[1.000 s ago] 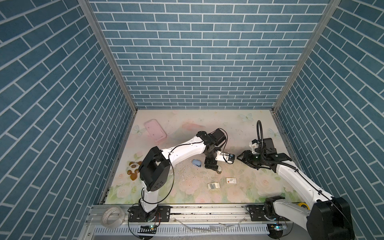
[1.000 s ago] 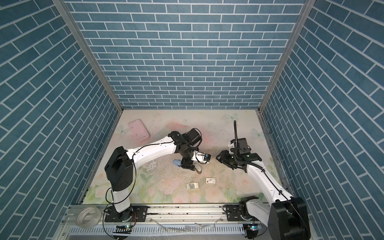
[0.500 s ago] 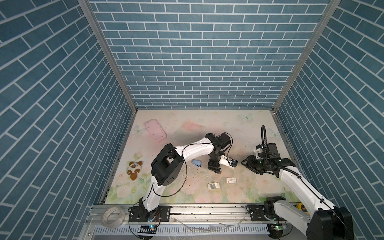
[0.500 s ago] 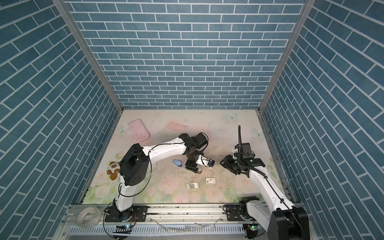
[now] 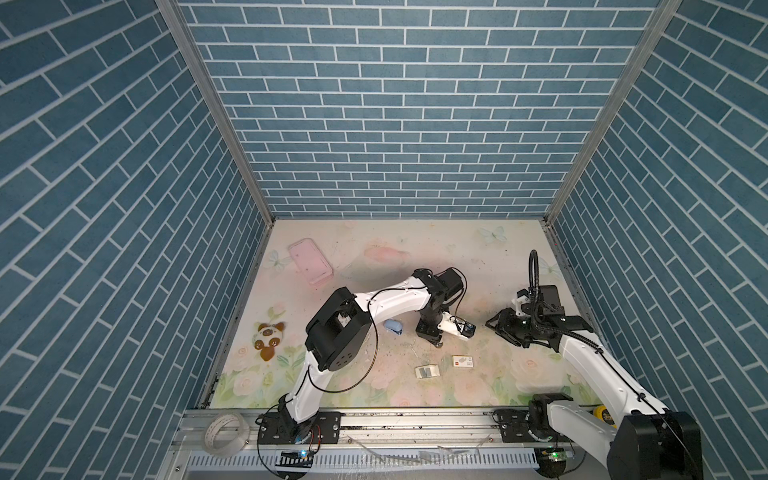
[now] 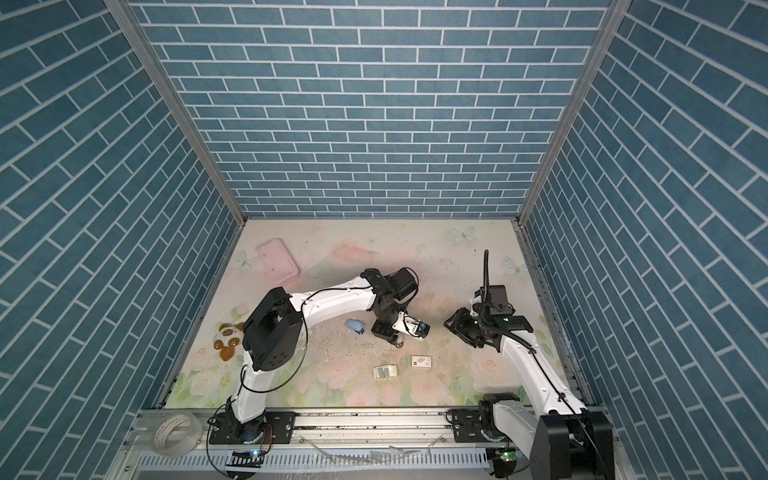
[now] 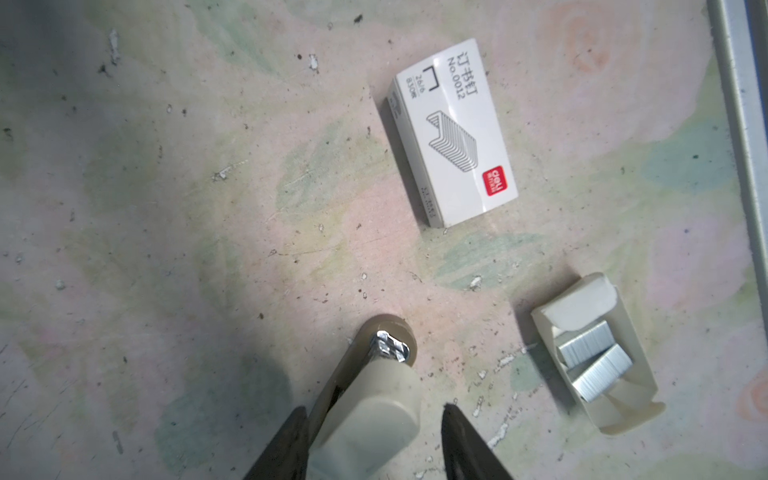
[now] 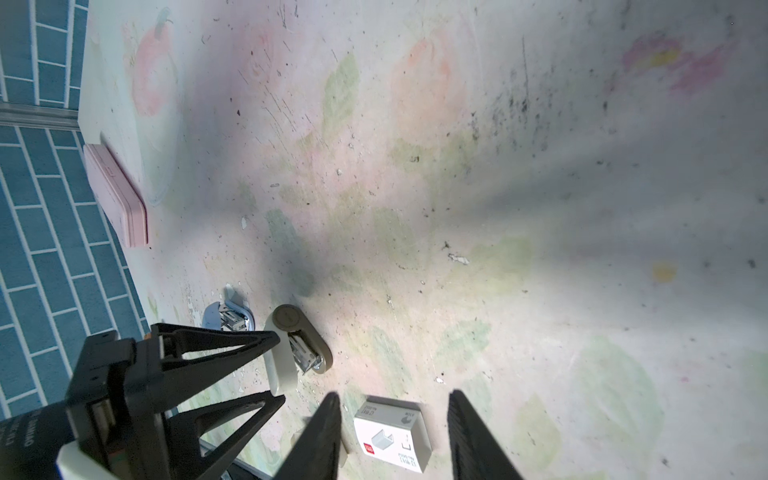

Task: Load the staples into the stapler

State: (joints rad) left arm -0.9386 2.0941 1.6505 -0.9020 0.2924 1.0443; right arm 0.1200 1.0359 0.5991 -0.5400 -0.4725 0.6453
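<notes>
The beige stapler [image 7: 382, 411] lies on the mat with its lid raised and its metal magazine [image 8: 306, 357] showing. My left gripper [image 7: 374, 407] is open and straddles the lid; one finger touches it and the other stands a little apart. Both top views show that gripper [image 5: 432, 336] [image 6: 392, 337] pointing down at the stapler. The staples [image 7: 594, 363], grey strips in a small white tray [image 5: 427, 371] [image 6: 384, 371], lie nearer the front edge. My right gripper [image 8: 394, 394] [image 5: 500, 328] is open and empty above the mat, to the right of the stapler.
A white sleeve with a red mark [image 7: 455, 133] [image 5: 462, 361] lies beside the tray. A small blue stapler-like object [image 5: 392, 326] sits left of the left gripper. A pink case [image 5: 311, 262] is at the back left, a panda toy [image 5: 269, 336] at the left.
My left arm's elbow has swung right while its gripper stayed over the stapler, and its jaws have narrowed round the lid. My right gripper has shifted slightly toward the front.
</notes>
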